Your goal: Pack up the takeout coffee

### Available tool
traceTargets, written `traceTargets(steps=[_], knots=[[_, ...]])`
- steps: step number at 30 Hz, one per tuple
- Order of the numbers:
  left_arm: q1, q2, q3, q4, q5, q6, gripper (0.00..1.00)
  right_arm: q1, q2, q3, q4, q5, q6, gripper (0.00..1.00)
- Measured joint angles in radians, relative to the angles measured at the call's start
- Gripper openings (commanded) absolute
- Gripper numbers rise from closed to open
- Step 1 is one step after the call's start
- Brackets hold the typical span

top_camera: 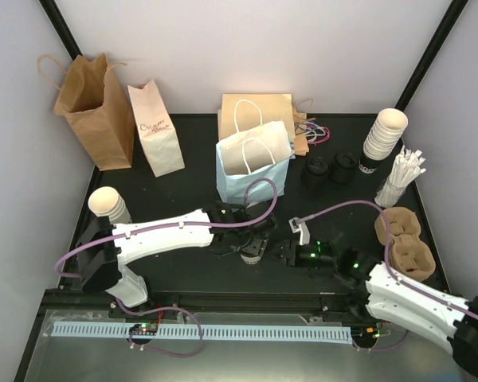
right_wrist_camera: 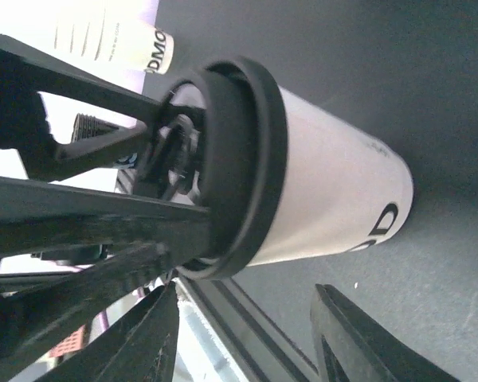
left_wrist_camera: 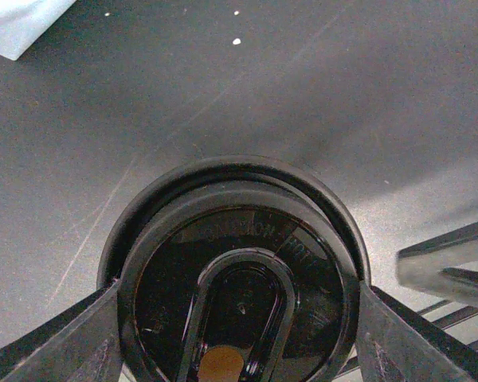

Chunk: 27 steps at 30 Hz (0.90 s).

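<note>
Black worktop (top_camera: 183, 191) is carrying everything. The light blue bag (top_camera: 251, 171) is standing open mid-worktop toward the far edge, its white handles sticking up.

The left gripper (left_wrist_camera: 239, 294) is reaching in from the left edge to the middle of the worktop, its jaws clamping on the takeout coffee (right_wrist_camera: 327, 191) from above, one on each side of the black lid (right_wrist_camera: 255, 159). The right gripper (right_wrist_camera: 245, 318) is moving just beside the cup on the right-edge side, jaws standing apart and touching nothing.

The takeout coffee is sitting mid-worktop, on the near-edge side of the blue bag. It is looking upright with the lid seated all round. I cannot tell for sure whether its base is resting on the worktop.

Step, as I'm judging it: lidding is looking done, the left arm is holding the cup, and bagging is not yet started.

Next move is probably calling for:
- letting go with the left arm and taking the cup with the right
- keeping the cup level
- carrying it toward the far edge, over the bag's mouth
- clearing the rim and handles
- lowering it inside before the jaws let go

The grip is on the lid only, so the cup body slipping off is the risk.
</note>
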Motion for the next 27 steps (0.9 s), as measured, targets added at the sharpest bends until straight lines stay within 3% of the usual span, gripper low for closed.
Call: traceTargets(steps=[9, 12, 21, 27], knots=[[0.000, 0.025, 0.037, -0.033, 0.004, 0.017, 0.90, 0.000, -0.187, 0.109, -0.349, 0.201, -0.153, 0.51], [0.000, 0.047, 0.067, -0.057, 0.005, 0.034, 0.98, 0.000, -0.203, 0.134, -0.431, 0.264, -0.178, 0.60], [0.000, 0.058, 0.127, -0.111, 0.015, 0.062, 0.99, 0.000, -0.223, 0.196, -0.557, 0.371, -0.223, 0.83], [0.000, -0.026, 0.185, -0.141, 0.012, 0.078, 0.99, 0.000, -0.214, 0.281, -0.603, 0.399, -0.271, 0.99]])
